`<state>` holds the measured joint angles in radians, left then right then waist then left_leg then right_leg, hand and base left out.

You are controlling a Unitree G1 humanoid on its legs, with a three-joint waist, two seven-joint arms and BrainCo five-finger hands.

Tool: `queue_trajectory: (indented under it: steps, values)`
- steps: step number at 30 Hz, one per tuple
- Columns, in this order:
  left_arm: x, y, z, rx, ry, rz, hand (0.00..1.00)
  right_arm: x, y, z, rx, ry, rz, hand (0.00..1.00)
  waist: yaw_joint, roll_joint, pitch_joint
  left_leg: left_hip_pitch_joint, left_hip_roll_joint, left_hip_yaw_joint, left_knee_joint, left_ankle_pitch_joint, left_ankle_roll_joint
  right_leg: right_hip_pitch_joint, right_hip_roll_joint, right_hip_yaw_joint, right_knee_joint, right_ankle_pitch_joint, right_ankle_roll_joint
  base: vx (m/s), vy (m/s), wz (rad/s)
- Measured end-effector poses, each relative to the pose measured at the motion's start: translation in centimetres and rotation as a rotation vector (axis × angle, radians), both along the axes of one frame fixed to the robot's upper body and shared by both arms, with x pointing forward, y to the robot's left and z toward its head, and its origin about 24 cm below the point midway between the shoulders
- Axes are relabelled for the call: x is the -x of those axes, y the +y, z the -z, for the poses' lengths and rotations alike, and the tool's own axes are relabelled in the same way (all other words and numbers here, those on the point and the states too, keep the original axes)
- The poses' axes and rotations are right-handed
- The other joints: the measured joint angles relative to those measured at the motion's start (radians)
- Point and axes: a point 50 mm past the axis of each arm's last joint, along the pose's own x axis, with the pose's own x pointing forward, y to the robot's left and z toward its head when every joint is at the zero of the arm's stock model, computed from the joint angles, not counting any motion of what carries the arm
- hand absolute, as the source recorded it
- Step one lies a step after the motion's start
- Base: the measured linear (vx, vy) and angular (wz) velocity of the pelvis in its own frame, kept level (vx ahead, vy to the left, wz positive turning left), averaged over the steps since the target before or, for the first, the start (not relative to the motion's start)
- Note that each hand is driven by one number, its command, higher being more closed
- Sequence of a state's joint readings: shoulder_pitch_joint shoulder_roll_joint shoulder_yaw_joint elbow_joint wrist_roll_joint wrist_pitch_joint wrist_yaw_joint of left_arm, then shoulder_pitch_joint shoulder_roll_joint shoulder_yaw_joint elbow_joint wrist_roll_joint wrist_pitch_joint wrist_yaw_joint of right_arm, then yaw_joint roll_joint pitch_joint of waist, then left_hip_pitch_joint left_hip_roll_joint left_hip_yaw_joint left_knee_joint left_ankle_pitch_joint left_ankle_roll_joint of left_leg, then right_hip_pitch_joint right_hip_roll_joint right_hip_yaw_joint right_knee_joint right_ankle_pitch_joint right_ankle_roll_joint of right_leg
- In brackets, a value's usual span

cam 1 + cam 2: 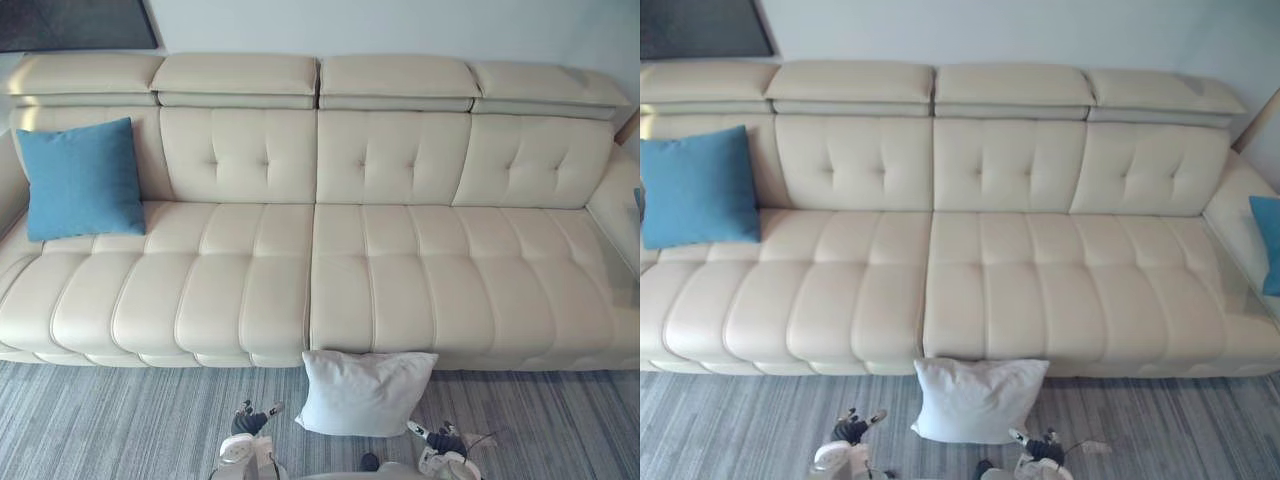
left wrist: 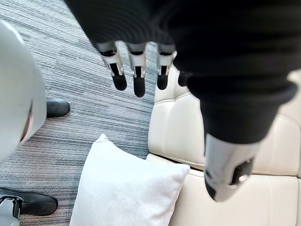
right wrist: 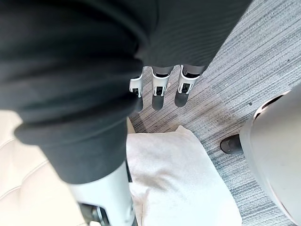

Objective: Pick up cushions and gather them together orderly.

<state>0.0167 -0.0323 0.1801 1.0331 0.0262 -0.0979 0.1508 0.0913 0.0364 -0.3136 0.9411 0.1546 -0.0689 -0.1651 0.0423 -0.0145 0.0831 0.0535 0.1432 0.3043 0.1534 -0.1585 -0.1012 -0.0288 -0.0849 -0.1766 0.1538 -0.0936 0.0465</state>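
A white cushion [image 1: 365, 392] stands on the floor, leaning against the front of the cream sofa [image 1: 320, 280] near its middle. A blue cushion [image 1: 80, 178] leans upright on the sofa's left end, and a second blue cushion [image 1: 1268, 243] shows at the right armrest. My left hand [image 1: 252, 418] hangs low to the left of the white cushion [image 2: 127, 188], its fingers [image 2: 137, 77] straight and holding nothing. My right hand [image 1: 435, 436] hangs to the cushion's right, fingers [image 3: 160, 89] straight over the floor beside the white cushion [image 3: 178, 179], apart from it.
Grey striped carpet [image 1: 120, 420] covers the floor in front of the sofa. The sofa's seat between the blue cushions is bare. A dark panel [image 1: 75, 22] hangs on the wall at the upper left.
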Motion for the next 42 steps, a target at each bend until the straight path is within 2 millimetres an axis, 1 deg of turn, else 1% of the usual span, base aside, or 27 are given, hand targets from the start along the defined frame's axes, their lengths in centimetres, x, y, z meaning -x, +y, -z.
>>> queue_trajectory:
  steps: [6, 8, 9, 10, 11, 13, 14, 15, 16, 18, 19, 21, 24, 25, 26, 27, 28, 29, 30, 31, 32, 33, 34, 36, 37, 39, 42]
  values:
    - [-0.1, 0.1, 0.0, -0.004, -0.001, 0.006, 0.00, -0.2, 0.1, 0.1, -0.001, 0.006, -0.012, 0.00, 0.001, -0.006, 0.004, 0.018, 0.004, 0.069, -0.006, -0.001, 0.000, -0.024, 0.019, 0.075, -0.012, 0.029, -0.005, -0.03, 0.011, -0.36]
    - [-0.5, 0.4, -0.2, -0.014, -0.014, 0.010, 0.00, -0.7, 0.3, 0.0, -0.002, -0.002, -0.033, 0.00, 0.006, -0.016, 0.019, -0.004, 0.018, 0.109, 0.036, -0.021, 0.000, -0.073, 0.034, 0.104, 0.019, 0.030, -0.007, -0.12, -0.028, -0.63]
    - [-0.6, 0.7, -0.3, -0.023, -0.017, 0.010, 0.00, -1.3, 0.7, -0.2, -0.008, -0.012, -0.044, 0.00, 0.011, -0.022, 0.025, -0.035, 0.042, 0.140, 0.082, -0.037, 0.003, -0.105, 0.029, 0.092, 0.028, 0.006, -0.010, -0.13, -0.033, -0.66]
    - [-0.8, 0.9, -0.4, -0.029, -0.026, 0.010, 0.00, -1.4, 0.8, -0.2, -0.007, -0.012, -0.050, 0.00, 0.011, -0.023, 0.034, -0.045, 0.053, 0.163, 0.093, -0.040, 0.007, -0.127, -0.009, -0.007, 0.070, -0.028, -0.025, -0.13, -0.052, -0.70]
    - [-1.0, 1.1, -0.5, -0.034, -0.036, 0.011, 0.00, -1.5, 0.8, -0.2, -0.002, -0.011, -0.056, 0.00, 0.009, -0.020, 0.040, -0.053, 0.072, 0.180, 0.100, -0.041, 0.004, -0.140, -0.064, -0.136, 0.117, -0.045, -0.046, -0.08, -0.056, -0.57]
    - [-1.0, 1.7, -0.6, -0.054, -0.035, 0.019, 0.00, -1.3, 0.8, -0.1, 0.003, -0.003, -0.064, 0.00, 0.013, -0.027, 0.044, -0.051, 0.108, 0.208, 0.133, -0.051, -0.012, -0.127, -0.130, -0.297, 0.157, -0.053, -0.074, -0.01, -0.140, -0.62]
    - [-1.0, 2.2, -0.6, -0.070, -0.031, 0.029, 0.00, -1.2, 0.8, -0.1, 0.004, 0.003, -0.065, 0.00, 0.016, -0.035, 0.048, -0.044, 0.124, 0.211, 0.159, -0.062, -0.029, -0.115, -0.146, -0.350, 0.162, -0.016, -0.044, 0.04, -0.176, -0.60]
    - [-1.0, 2.4, -0.7, -0.078, -0.029, 0.034, 0.00, -1.3, 0.7, -0.1, 0.008, 0.002, -0.065, 0.00, 0.015, -0.036, 0.051, -0.042, 0.132, 0.204, 0.165, -0.065, -0.034, -0.110, -0.128, -0.344, 0.167, -0.016, -0.046, 0.01, -0.180, -0.41]
    - [-0.8, 2.4, -0.5, -0.083, -0.016, 0.051, 0.00, -1.4, 0.1, -0.2, 0.027, 0.002, -0.068, 0.00, 0.008, -0.022, 0.060, -0.047, 0.139, 0.174, 0.156, -0.064, -0.040, -0.113, -0.106, -0.340, 0.165, -0.022, -0.055, -0.02, -0.168, -0.22]
    - [-1.4, 1.7, -0.6, -0.080, -0.018, 0.098, 0.00, -1.2, -0.6, 0.0, 0.048, 0.035, -0.096, 0.00, 0.005, -0.012, 0.066, -0.053, 0.140, 0.148, 0.127, -0.057, -0.054, -0.137, -0.088, -0.330, 0.161, -0.024, -0.057, -0.02, -0.147, -0.23]
    - [-1.4, 1.7, -0.5, -0.084, -0.015, 0.113, 0.00, -1.1, -1.2, 0.0, 0.062, 0.053, -0.107, 0.00, 0.007, -0.009, 0.069, -0.054, 0.140, 0.149, 0.106, -0.046, -0.071, -0.154, -0.073, -0.317, 0.157, -0.024, -0.059, 0.02, -0.111, -0.35]
    - [-1.4, 2.1, -0.6, -0.095, -0.013, 0.112, 0.00, -0.9, -1.4, 0.1, 0.066, 0.068, -0.119, 0.00, 0.007, -0.011, 0.072, -0.051, 0.148, 0.150, 0.092, -0.046, -0.076, -0.161, -0.048, -0.302, 0.151, -0.036, -0.050, 0.02, -0.115, -0.34]
    - [-0.9, 2.5, -0.4, -0.104, 0.008, 0.107, 0.00, -1.2, -1.1, 0.1, 0.072, 0.061, -0.151, 0.00, 0.003, -0.005, 0.078, -0.043, 0.200, 0.151, 0.138, -0.050, -0.095, -0.148, -0.020, -0.308, 0.169, -0.076, -0.062, 0.08, -0.103, -0.04]
    - [-1.1, 2.7, -0.5, -0.110, 0.001, 0.102, 0.00, -1.2, -1.1, 0.1, 0.072, 0.063, -0.161, 0.00, 0.004, -0.014, 0.085, -0.076, 0.215, 0.119, 0.222, -0.052, -0.085, -0.137, -0.015, -0.314, 0.174, -0.086, -0.067, 0.12, -0.141, 0.33]
    - [-1.8, 3.0, -0.9, -0.117, -0.029, 0.098, 0.00, -1.3, -0.9, 0.1, 0.077, 0.065, -0.180, 0.00, 0.003, -0.003, 0.103, -0.173, 0.254, 0.029, 0.417, -0.029, -0.001, -0.104, -0.002, -0.337, 0.165, -0.095, -0.077, 0.11, -0.146, 0.32]
    - [-2.2, 3.3, -1.2, -0.129, -0.048, 0.097, 0.00, -1.5, -0.9, 0.0, 0.080, 0.060, -0.191, 0.00, 0.006, -0.015, 0.110, -0.223, 0.265, -0.025, 0.531, 0.012, 0.064, -0.072, 0.004, -0.337, 0.155, -0.097, -0.089, 0.11, -0.157, 0.21]
    - [-2.1, 3.4, -1.2, -0.137, -0.049, 0.093, 0.00, -1.6, -0.9, 0.0, 0.081, 0.054, -0.189, 0.00, 0.015, -0.013, 0.121, -0.262, 0.261, -0.059, 0.602, 0.018, 0.071, -0.047, 0.001, -0.335, 0.148, -0.099, -0.093, 0.13, -0.084, -0.01]
    - [-2.2, 3.3, -1.3, -0.138, -0.056, 0.087, 0.00, -1.9, -0.8, -0.1, 0.082, 0.045, -0.188, 0.00, 0.021, -0.013, 0.127, -0.288, 0.238, -0.069, 0.617, -0.012, 0.046, -0.036, -0.005, -0.334, 0.139, -0.105, -0.097, 0.14, -0.056, -0.11]
    - [-2.4, 2.9, -1.3, -0.128, -0.064, 0.086, 0.00, -2.2, -1.1, -0.3, 0.088, 0.035, -0.184, 0.00, 0.019, -0.001, 0.128, -0.312, 0.209, -0.068, 0.607, -0.040, 0.030, -0.035, -0.008, -0.333, 0.133, -0.104, -0.097, 0.15, -0.003, -0.14]
    - [-2.6, 2.3, -1.4, -0.115, -0.075, 0.089, 0.00, -2.7, -1.2, -0.5, 0.090, 0.023, -0.178, 0.00, 0.019, 0.015, 0.137, -0.334, 0.155, -0.065, 0.557, -0.067, 0.017, -0.035, -0.011, -0.330, 0.130, -0.103, -0.098, 0.14, 0.037, -0.15]
    - [-2.7, 2.1, -1.4, -0.109, -0.079, 0.089, 0.00, -2.7, -1.2, -0.5, 0.086, 0.022, -0.165, 0.00, 0.021, 0.020, 0.141, -0.334, 0.107, -0.063, 0.472, -0.070, 0.018, -0.034, -0.015, -0.327, 0.129, -0.103, -0.096, 0.18, 0.075, -0.14]
    - [-2.6, 1.8, -1.3, -0.101, -0.078, 0.089, 0.00, -2.6, -1.1, -0.4, 0.080, 0.022, -0.151, 0.00, 0.020, 0.025, 0.138, -0.327, 0.060, -0.047, 0.357, -0.042, 0.022, -0.034, -0.015, -0.326, 0.127, -0.106, -0.086, 0.17, 0.081, -0.08]
    - [-2.6, 1.5, -1.3, -0.094, -0.077, 0.089, 0.00, -2.6, -1.1, -0.4, 0.080, 0.019, -0.148, 0.00, 0.020, 0.034, 0.133, -0.317, 0.038, -0.026, 0.280, -0.018, 0.049, -0.034, -0.011, -0.327, 0.127, -0.109, -0.076, 0.19, 0.071, 0.09]
    - [-2.8, 1.9, -1.4, -0.101, -0.085, 0.087, 0.00, -2.2, -0.4, -0.2, 0.057, 0.024, -0.134, 0.00, 0.027, -0.012, 0.128, -0.260, -0.002, 0.003, 0.185, 0.007, 0.070, -0.013, -0.027, -0.317, 0.091, -0.097, -0.047, 0.21, 0.037, 0.07]
    - [-2.8, 2.0, -1.4, -0.103, -0.083, 0.086, 0.00, -2.1, -0.2, -0.2, 0.052, 0.021, -0.123, 0.00, 0.032, -0.019, 0.125, -0.242, -0.010, 0.014, 0.167, 0.007, 0.071, -0.004, -0.034, -0.313, 0.084, -0.094, -0.042, 0.21, 0.047, -0.13]
    - [-2.5, 2.1, -1.3, -0.094, -0.072, 0.067, 0.00, -2.1, 0.0, -0.3, 0.047, 0.008, -0.116, 0.00, 0.034, -0.021, 0.123, -0.209, -0.024, 0.020, 0.155, 0.004, 0.074, 0.011, -0.052, -0.305, 0.103, -0.092, -0.036, 0.17, 0.069, -0.09]
    - [-2.3, 2.0, -1.1, -0.080, -0.063, 0.064, 0.00, -2.2, 0.3, -0.3, 0.048, 0.006, -0.133, 0.00, 0.036, -0.023, 0.122, -0.160, -0.033, 0.023, 0.135, -0.002, 0.081, -0.019, -0.098, -0.294, 0.257, -0.094, -0.030, 0.15, 0.063, 0.04]
